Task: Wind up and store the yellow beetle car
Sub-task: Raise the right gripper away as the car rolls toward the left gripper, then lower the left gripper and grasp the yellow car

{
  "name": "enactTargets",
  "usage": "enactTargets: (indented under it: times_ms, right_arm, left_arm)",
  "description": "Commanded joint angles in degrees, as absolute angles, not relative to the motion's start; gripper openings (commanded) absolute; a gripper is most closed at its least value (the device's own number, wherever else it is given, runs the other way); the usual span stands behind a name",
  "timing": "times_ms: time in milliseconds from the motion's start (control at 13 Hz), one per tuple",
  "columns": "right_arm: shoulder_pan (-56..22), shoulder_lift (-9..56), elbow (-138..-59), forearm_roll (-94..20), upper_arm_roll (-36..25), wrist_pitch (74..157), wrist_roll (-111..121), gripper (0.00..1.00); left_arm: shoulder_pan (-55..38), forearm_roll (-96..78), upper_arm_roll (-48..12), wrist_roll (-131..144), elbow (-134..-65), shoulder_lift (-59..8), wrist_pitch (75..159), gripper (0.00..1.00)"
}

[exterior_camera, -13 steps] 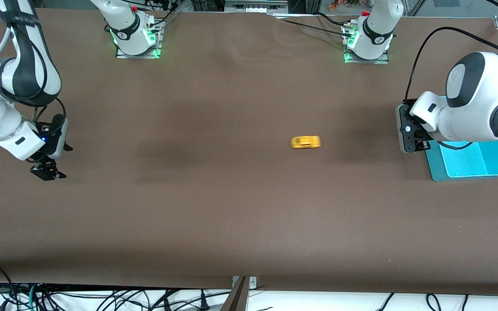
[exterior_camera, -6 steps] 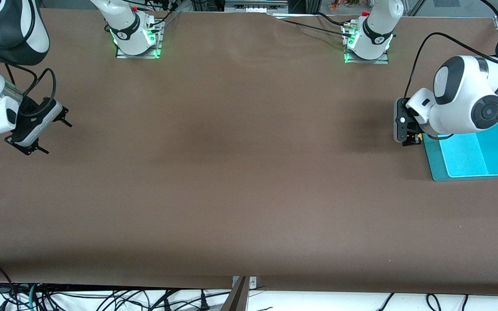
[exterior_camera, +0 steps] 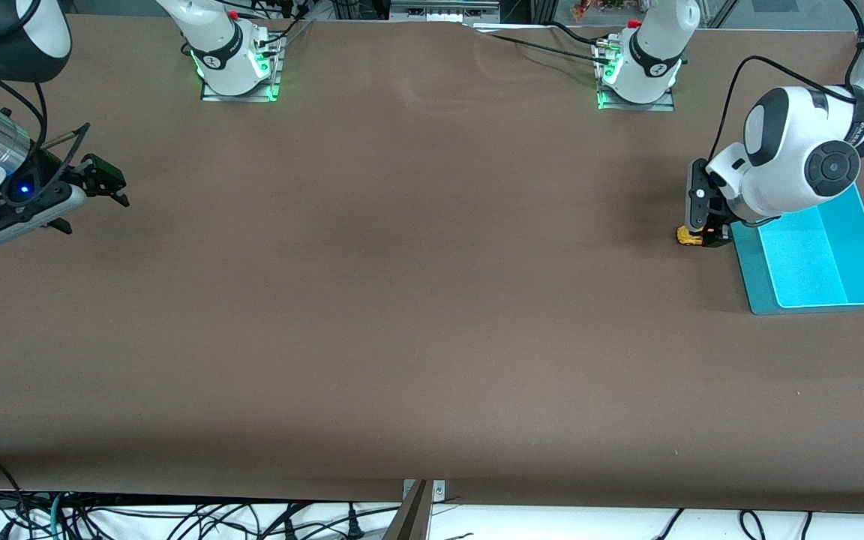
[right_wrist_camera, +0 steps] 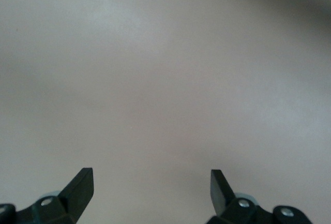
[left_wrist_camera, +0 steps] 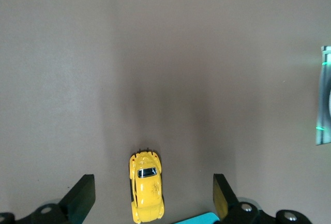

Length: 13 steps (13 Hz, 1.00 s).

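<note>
Left wrist view, yellow beetle car on table between wide-spread left gripper, right gripper wide, no readable writing

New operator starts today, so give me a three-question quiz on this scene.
1. True or false: the left gripper is shut on the car.
2. What does the car stand beside? A) the tray B) the right arm's base C) the table's near edge
3. Fill in: the right gripper is open and holds ____.

Key: 1 false, its fingers stand open on either side of the car, not touching it; 2 A; 3 nothing.
</note>
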State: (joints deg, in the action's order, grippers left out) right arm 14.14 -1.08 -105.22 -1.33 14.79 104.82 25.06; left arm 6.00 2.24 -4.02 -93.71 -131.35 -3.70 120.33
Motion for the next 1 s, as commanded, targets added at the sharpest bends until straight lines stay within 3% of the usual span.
enactTargets:
  times_ms: [0, 231, 923]
  right_arm:
    - [12.8, -3.2, -103.1, -2.3, 13.6, 98.8, 14.5, 1.0]
    - [12.4, -3.3, -99.8, -2.3, 13.7, 93.8, 9.5, 1.0]
    - [12.4, -2.7, -97.7, -2.2, 13.7, 93.8, 9.2, 1.0]
  left_arm:
    - [7.6, 3.7, -4.4, -96.8, -135.2, -1.7, 125.0, 1.0]
    - [9.7, 3.7, -4.4, -96.9, -138.3, -2.0, 130.8, 1.0]
    - [13.5, 5.5, -4.3, -97.0, -142.9, -5.7, 141.4, 1.0]
